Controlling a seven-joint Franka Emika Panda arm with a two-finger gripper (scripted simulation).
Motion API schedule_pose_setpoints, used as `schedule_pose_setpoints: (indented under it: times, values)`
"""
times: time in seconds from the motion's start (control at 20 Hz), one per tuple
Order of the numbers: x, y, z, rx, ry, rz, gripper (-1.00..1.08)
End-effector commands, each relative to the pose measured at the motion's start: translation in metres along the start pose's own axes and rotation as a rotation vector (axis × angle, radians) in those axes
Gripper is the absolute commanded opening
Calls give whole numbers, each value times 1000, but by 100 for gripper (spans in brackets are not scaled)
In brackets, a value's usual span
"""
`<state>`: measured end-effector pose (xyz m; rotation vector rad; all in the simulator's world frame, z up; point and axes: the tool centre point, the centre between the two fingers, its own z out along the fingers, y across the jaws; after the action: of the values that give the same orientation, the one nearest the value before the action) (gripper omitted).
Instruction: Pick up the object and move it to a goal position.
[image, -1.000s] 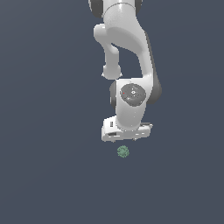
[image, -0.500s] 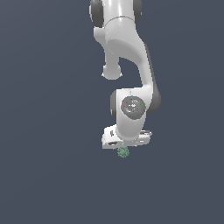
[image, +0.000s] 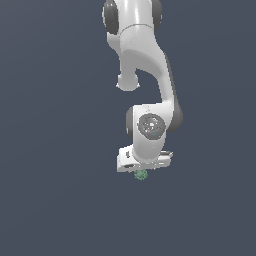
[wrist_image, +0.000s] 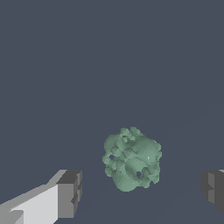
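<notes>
Since the ball (wrist_image: 132, 159) sits on the floor between my fingers (wrist_image: 70, 194), clear of both pads, gripper (image: 141, 170) spread wide right over it w/ nothing held, I'd just drop a bit & close.

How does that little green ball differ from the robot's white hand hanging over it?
The green ball is roundish, bumpy and mottled; the gripper is blocky, smooth and plain white with dark fingers. The ball is far smaller: in the exterior view it barely peeks out beneath the gripper's body. The ball sits loose between the fingers, with gaps on both sides; the gripper hangs from the arm. They share little beyond position.
</notes>
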<state>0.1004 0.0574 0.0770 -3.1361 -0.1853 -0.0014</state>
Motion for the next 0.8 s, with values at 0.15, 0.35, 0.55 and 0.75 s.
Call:
schedule_pose_setpoints:
  times: [0.15,0.35,0.55,0.75]
  values:
    - [-1,0,30,0,-1,0,100]
    - [-1,0,42,0,-1,-1,100]
    - [0,0,41,0,-1,-1,100]
    - [0,0,41,0,-1,-1,-100]
